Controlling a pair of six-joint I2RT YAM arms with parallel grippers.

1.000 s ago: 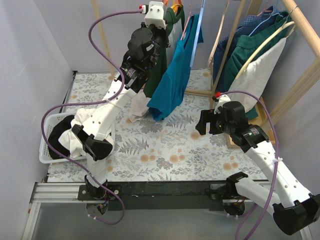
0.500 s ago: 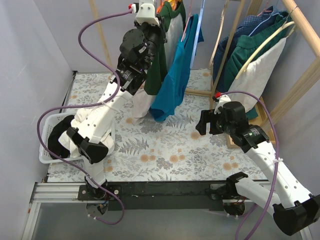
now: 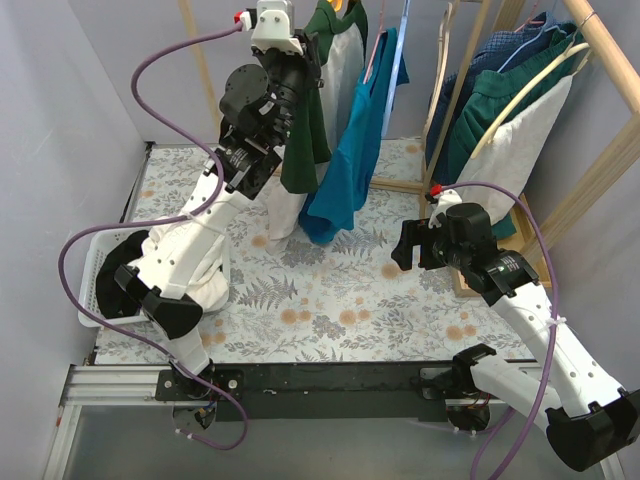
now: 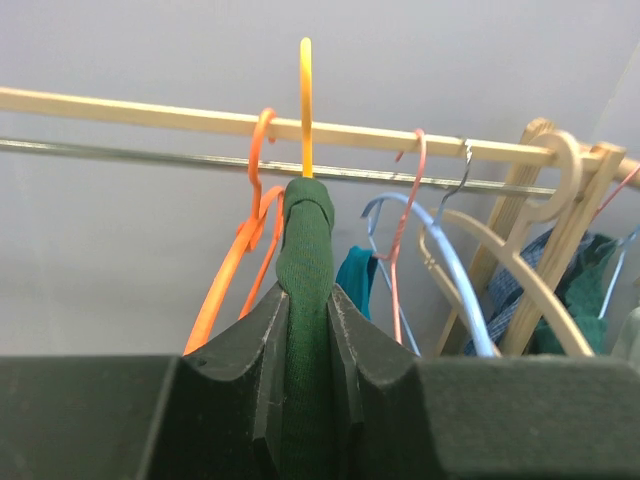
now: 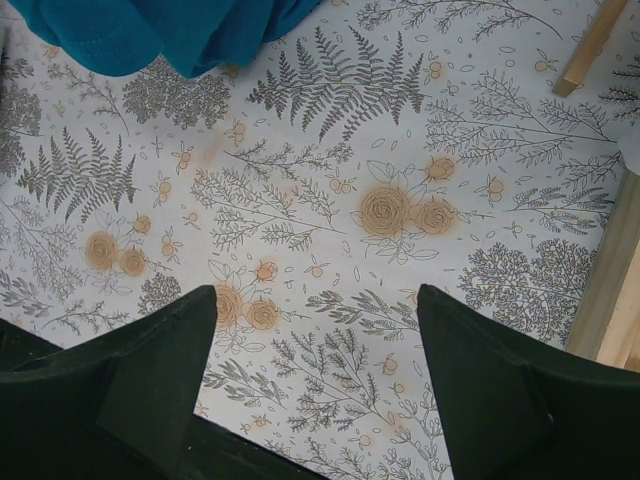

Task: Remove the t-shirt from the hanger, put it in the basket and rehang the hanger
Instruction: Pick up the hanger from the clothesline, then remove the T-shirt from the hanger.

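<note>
The t-shirt [image 3: 303, 130], dark green with a white body, hangs at the top of the top view beside the raised left arm. My left gripper [image 3: 298, 62] is shut on a fold of its green fabric [image 4: 305, 240], which fills the gap between the jaws [image 4: 306, 320]. Above the fabric rises the yellow hook of the hanger [image 4: 305, 100], level with the rail [image 4: 150, 153]. My right gripper [image 3: 405, 245] hovers open over the floral table [image 5: 400, 210], nothing between its jaws [image 5: 315, 330].
A teal shirt [image 3: 350, 160] hangs just right of the green one, its hem low over the table [image 5: 150, 30]. Orange [image 4: 235, 270], pink, blue [image 4: 455, 280] and wooden hangers crowd the rail. More clothes hang on the wooden rack [image 3: 520, 110] at right. A white basket [image 3: 92, 295] of laundry sits at left.
My left arm has swung left and slightly up, drawing the green t-shirt with it away from the teal shirt. The right arm has not moved.
</note>
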